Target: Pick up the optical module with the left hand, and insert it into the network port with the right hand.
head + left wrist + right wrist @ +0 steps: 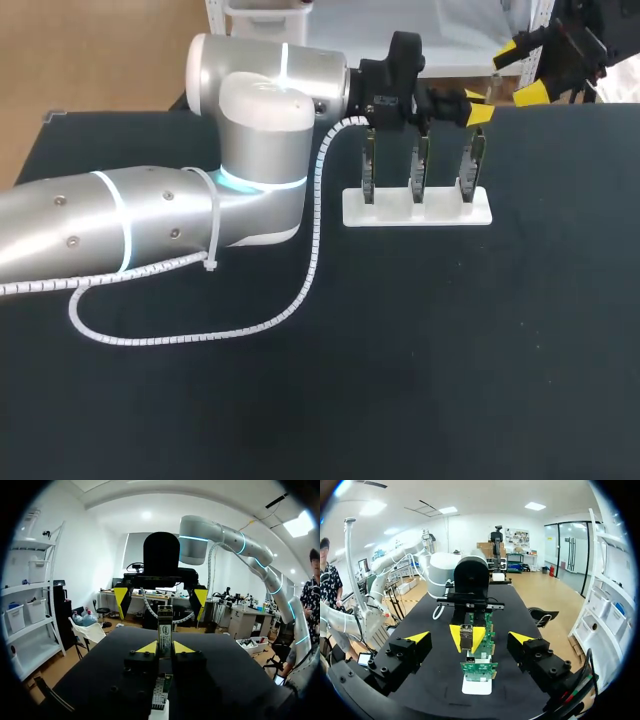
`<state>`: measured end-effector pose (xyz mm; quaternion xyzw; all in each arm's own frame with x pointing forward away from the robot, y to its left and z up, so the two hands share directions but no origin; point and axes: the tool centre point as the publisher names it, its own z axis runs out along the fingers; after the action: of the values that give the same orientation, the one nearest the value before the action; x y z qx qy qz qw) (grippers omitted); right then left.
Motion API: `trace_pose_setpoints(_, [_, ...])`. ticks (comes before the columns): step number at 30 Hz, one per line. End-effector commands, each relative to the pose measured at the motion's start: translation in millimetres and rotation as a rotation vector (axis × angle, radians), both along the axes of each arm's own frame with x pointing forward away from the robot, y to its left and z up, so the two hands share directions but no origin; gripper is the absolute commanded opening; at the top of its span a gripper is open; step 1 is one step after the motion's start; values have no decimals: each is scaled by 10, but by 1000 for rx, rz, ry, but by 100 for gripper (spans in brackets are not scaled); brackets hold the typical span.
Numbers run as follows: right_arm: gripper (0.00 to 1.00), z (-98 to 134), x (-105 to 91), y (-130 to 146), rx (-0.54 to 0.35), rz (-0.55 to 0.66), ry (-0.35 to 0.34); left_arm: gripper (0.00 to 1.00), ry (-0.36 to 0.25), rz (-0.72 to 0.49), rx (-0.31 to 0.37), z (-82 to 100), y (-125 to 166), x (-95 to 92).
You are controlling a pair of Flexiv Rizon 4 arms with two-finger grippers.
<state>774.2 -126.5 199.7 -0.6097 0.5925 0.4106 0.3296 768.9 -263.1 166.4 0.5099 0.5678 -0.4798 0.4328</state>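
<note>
Both left fingers [147, 647] clamp optical module [165, 630]; right fingers [418, 637] spread.

Premises: most likely a robotics laboratory, possibly a test workshop. Grounds: a black-topped table [450, 380] serves as the work surface. Two silver robot arms are stationed at it, the left arm [150, 220] and the right arm [235, 542]. A white stand [417, 210] holds bare circuit boards [420, 165] upright.
</note>
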Motion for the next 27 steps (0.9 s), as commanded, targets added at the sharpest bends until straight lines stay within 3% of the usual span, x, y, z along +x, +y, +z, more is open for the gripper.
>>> trace_pose_setpoints(1, [100, 12, 49, 25, 6, 25, 13, 0, 3, -4, 4, 4, -11, 23])
trace_pose_setpoints(27, [100, 33, -55, 168, 9, 37, 16, 0, 3, -4, 4, 4, -11, 23])
